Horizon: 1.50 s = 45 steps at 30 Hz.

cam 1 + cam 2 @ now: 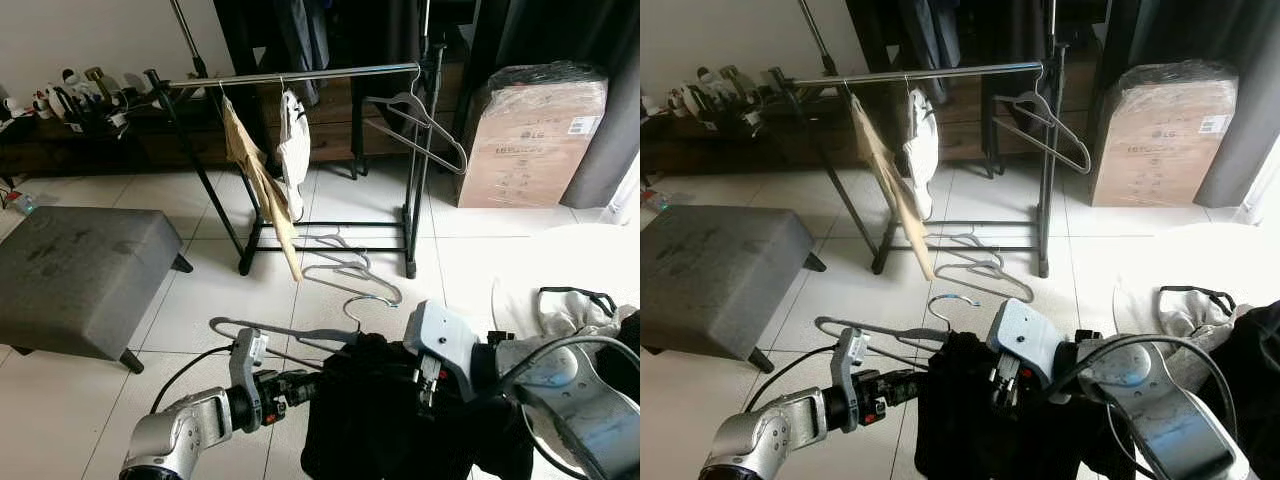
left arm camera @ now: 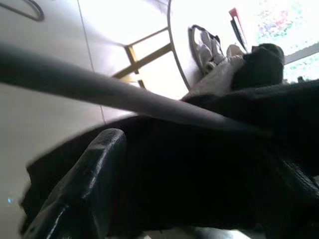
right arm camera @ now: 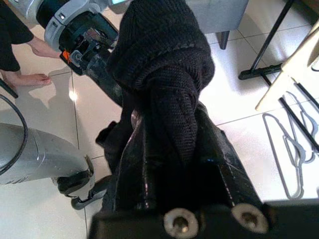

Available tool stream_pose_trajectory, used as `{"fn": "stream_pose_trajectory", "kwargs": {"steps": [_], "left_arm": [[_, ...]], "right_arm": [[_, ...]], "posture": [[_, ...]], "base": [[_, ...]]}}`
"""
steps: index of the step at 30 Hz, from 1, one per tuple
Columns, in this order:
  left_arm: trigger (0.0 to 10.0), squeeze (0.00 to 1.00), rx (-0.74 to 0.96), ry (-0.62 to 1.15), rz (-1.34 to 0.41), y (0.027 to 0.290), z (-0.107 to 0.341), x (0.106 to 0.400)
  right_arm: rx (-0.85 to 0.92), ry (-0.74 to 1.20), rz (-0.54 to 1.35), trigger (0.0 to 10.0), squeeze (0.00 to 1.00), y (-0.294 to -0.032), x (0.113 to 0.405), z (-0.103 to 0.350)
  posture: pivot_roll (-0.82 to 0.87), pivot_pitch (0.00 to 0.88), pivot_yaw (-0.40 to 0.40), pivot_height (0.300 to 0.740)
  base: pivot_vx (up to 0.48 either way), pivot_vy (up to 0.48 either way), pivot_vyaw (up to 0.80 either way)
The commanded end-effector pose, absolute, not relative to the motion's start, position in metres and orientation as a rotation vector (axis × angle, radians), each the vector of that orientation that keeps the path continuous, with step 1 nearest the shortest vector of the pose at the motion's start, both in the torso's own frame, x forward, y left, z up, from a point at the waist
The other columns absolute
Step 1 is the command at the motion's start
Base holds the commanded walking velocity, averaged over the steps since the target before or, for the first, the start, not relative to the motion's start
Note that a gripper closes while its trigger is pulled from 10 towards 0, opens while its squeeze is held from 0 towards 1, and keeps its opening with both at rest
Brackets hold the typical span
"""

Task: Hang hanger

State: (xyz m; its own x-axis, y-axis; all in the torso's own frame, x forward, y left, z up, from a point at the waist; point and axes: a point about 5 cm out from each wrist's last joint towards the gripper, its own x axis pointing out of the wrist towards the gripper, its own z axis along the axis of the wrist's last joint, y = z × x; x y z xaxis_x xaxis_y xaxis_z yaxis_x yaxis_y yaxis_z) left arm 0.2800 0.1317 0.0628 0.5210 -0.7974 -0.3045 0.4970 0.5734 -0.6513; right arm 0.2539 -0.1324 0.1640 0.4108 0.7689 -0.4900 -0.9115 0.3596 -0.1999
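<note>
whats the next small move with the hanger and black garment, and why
Probably lift both arms toward the rail: the grey hanger already carries the black garment, the right gripper is shut on the fabric, and the left gripper sits under the hanger's arm.

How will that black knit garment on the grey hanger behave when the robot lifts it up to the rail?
The black knit garment will probably be floppy: it bunches in folds over the right tool. Its thick knit suggests some weight, so it may sag or slide along the thin grey hanger. It looks unlikely to be fragile.
</note>
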Motion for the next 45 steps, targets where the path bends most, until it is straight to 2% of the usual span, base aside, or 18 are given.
{"fn": "stream_pose_trajectory", "kwargs": {"steps": [1,11,27,28,30,32,33,34,35,36,37,45], "left_arm": [[10.0,0.00,-0.529,0.662,-0.819,0.136,0.061,0.280],[10.0,0.00,-0.493,0.679,-0.816,0.133,0.062,0.288],[10.0,0.00,-0.435,0.723,-0.714,0.131,0.052,0.300],[9.7,0.00,-0.435,0.742,-0.728,0.130,0.050,0.298],[9.7,0.00,-0.435,0.747,-0.732,0.129,0.049,0.298],[8.4,0.00,-0.412,0.782,-0.747,0.129,0.046,0.295],[8.4,0.00,-0.412,0.782,-0.747,0.129,0.046,0.295],[7.5,0.00,-0.394,0.800,-0.744,0.129,0.044,0.294],[4.3,0.00,-0.371,0.827,-0.730,0.129,0.041,0.294],[4.3,0.00,-0.365,0.835,-0.724,0.129,0.040,0.294],[0.0,0.00,-0.360,0.836,-0.730,0.129,0.039,0.293],[0.0,0.00,-0.347,0.847,-0.731,0.129,0.037,0.292]], "right_arm": [[-0.494,0.254,1.158,0.0,0.00,-0.119,0.250,0.180],[-0.505,0.229,1.180,0.0,0.00,-0.113,0.246,0.187],[-0.515,0.201,1.168,0.0,0.00,-0.110,0.247,0.198],[-0.518,0.196,1.162,0.0,0.00,-0.110,0.248,0.200],[-0.518,0.196,1.161,0.0,0.00,-0.110,0.248,0.200],[-0.519,0.186,1.156,0.0,0.00,-0.109,0.250,0.202],[-0.519,0.186,1.156,0.0,0.00,-0.109,0.250,0.202],[-0.518,0.182,1.154,0.0,0.00,-0.108,0.250,0.203],[-0.516,0.176,1.156,0.0,0.00,-0.107,0.250,0.204],[-0.515,0.174,1.157,0.0,0.00,-0.106,0.250,0.205],[-0.515,0.173,1.157,0.0,0.00,-0.106,0.251,0.205],[-0.516,0.178,1.144,0.0,0.00,-0.107,0.253,0.205]], "posture": [[-0.19,0.145,0.116,0.740],[-0.20,0.152,0.116,0.740],[-0.20,0.166,0.114,0.740],[-0.20,0.168,0.114,0.740],[-0.20,0.168,0.114,0.740],[-0.20,0.169,0.114,0.740],[-0.20,0.169,0.114,0.740],[-0.19,0.170,0.115,0.740],[-0.19,0.170,0.118,0.740],[-0.19,0.170,0.118,0.740],[-0.19,0.172,0.118,0.740],[-0.19,0.175,0.117,0.740]], "base": [[0.000,0.000,0.00],[0.000,0.000,0.00],[0.000,0.000,0.00],[0.000,0.000,0.00],[0.000,0.000,0.00],[0.000,0.000,0.00],[0.000,0.000,0.00],[0.000,0.000,0.00],[0.000,0.000,0.00],[0.000,0.000,0.00],[0.000,0.000,0.00],[0.000,0.000,0.00]]}}
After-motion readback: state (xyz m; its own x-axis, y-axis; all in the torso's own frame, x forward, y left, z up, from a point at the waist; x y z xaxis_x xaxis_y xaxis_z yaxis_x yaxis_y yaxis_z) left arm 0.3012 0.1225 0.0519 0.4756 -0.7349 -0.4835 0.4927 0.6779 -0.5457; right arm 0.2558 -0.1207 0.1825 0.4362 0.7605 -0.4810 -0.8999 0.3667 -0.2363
